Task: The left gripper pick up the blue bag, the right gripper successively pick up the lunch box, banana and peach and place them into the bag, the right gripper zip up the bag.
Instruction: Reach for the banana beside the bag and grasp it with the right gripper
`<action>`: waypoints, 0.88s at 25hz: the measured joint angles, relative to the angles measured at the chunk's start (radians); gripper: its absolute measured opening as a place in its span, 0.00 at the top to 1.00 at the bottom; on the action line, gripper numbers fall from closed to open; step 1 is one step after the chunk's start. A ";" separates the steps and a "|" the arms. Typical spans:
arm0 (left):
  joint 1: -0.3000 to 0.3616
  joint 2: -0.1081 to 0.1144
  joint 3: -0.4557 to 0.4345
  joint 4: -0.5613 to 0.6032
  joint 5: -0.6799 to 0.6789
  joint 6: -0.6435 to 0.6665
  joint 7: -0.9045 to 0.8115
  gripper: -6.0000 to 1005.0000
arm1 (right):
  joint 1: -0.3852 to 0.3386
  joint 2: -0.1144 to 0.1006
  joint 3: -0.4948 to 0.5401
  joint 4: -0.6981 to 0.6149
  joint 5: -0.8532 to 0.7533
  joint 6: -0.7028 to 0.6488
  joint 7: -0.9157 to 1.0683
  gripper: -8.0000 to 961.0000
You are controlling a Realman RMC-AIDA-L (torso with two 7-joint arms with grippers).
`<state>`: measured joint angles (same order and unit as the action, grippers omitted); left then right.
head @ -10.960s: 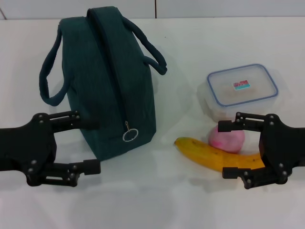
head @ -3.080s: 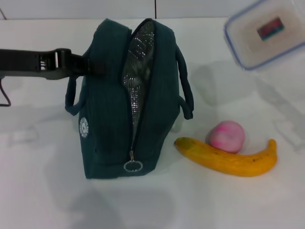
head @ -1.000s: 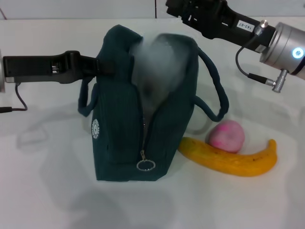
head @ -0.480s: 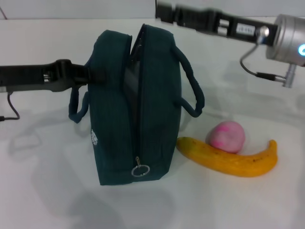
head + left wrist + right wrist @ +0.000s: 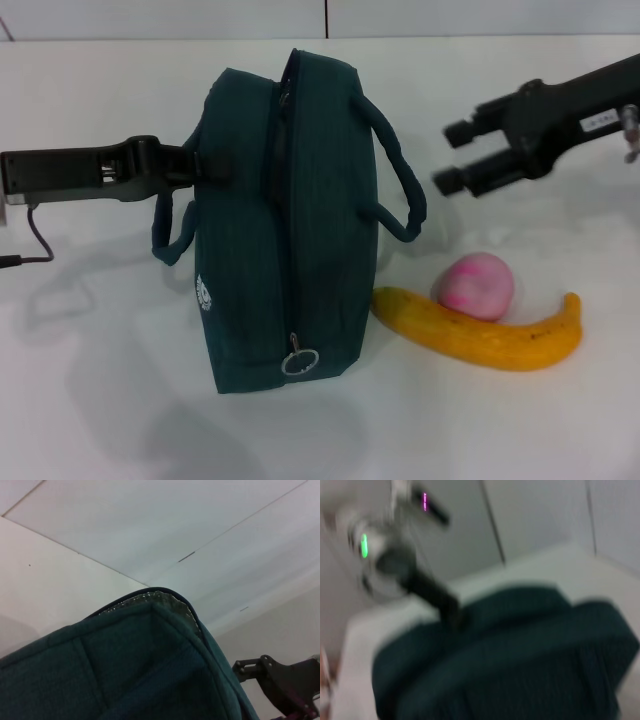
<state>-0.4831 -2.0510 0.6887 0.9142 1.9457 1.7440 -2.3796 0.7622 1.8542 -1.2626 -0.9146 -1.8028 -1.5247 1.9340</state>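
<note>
A flat, glossy white bench (image 5: 120,400) is seen filling nearly the whole head view, with soft grey shadows cast on it at the lower left. Along the top edge of the frame a pale grey wall (image 5: 150,18) is shown, split by a thin dark vertical seam (image 5: 326,18) just right of centre. In the left wrist view, pale panels crossed by thin lines are seen overhead.

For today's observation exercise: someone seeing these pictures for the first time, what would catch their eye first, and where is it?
The tall blue bag dominates the middle of the table, standing upright, with the left tool at its side near a handle. Right of its base lies the banana with the pink peach just behind, touching it. Above them the right tool hangs in the air, open and empty.
</note>
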 joint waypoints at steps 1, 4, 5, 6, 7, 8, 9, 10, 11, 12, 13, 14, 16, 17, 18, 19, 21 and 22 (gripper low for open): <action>0.000 -0.001 0.000 0.000 0.000 0.000 0.000 0.96 | 0.010 -0.004 0.001 -0.040 -0.066 -0.023 0.020 0.23; 0.000 -0.001 0.000 0.000 0.000 -0.001 0.001 0.96 | 0.047 -0.003 0.011 -0.115 -0.223 -0.118 0.066 0.23; 0.000 -0.002 0.000 0.000 0.000 -0.001 0.001 0.96 | 0.061 0.002 0.018 -0.136 -0.273 -0.156 0.082 0.23; 0.000 -0.002 0.000 0.000 -0.001 -0.002 0.002 0.96 | 0.072 0.008 0.027 -0.160 -0.328 -0.194 0.098 0.23; 0.000 -0.003 0.000 0.000 -0.001 -0.002 0.002 0.96 | 0.081 0.016 0.034 -0.184 -0.379 -0.228 0.111 0.23; 0.002 -0.003 0.000 0.000 -0.001 -0.002 0.002 0.96 | 0.087 0.025 0.039 -0.211 -0.427 -0.258 0.120 0.23; 0.005 -0.003 0.000 0.000 -0.001 -0.002 0.002 0.96 | 0.090 0.034 0.042 -0.239 -0.476 -0.287 0.127 0.23; 0.008 -0.003 0.000 0.000 -0.001 -0.002 0.002 0.96 | 0.092 0.048 0.044 -0.277 -0.533 -0.322 0.133 0.22; 0.010 -0.003 0.000 0.000 -0.001 -0.002 0.003 0.96 | 0.092 0.061 0.044 -0.312 -0.581 -0.349 0.136 0.22; 0.013 -0.003 0.000 0.000 -0.001 -0.002 0.005 0.96 | 0.091 0.072 0.044 -0.338 -0.615 -0.367 0.137 0.22; 0.015 -0.003 0.000 0.000 -0.001 -0.002 0.006 0.96 | 0.090 0.084 0.043 -0.365 -0.648 -0.387 0.138 0.22; 0.017 -0.003 0.000 0.000 -0.001 -0.002 0.007 0.96 | 0.089 0.090 0.042 -0.378 -0.667 -0.398 0.138 0.22; 0.018 -0.003 0.000 0.000 -0.002 -0.002 0.012 0.96 | 0.086 0.109 0.038 -0.401 -0.701 -0.427 0.137 0.23; 0.018 -0.004 0.000 0.000 -0.002 -0.002 0.016 0.96 | 0.086 0.120 0.035 -0.408 -0.716 -0.442 0.137 0.23; 0.018 -0.006 0.000 0.000 -0.002 -0.001 0.022 0.96 | 0.086 0.128 0.031 -0.407 -0.728 -0.452 0.137 0.23; 0.018 -0.007 0.000 0.000 -0.002 -0.002 0.026 0.96 | 0.086 0.136 0.022 -0.402 -0.739 -0.457 0.137 0.23; 0.018 -0.010 0.000 0.000 -0.002 -0.002 0.035 0.96 | 0.082 0.149 0.000 -0.394 -0.756 -0.459 0.136 0.23; 0.018 -0.010 0.000 -0.001 -0.002 -0.002 0.037 0.96 | 0.079 0.153 -0.012 -0.392 -0.760 -0.457 0.134 0.23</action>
<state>-0.4647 -2.0610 0.6884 0.9136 1.9437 1.7422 -2.3428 0.8407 2.0069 -1.2749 -1.3063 -2.5626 -1.9818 2.0683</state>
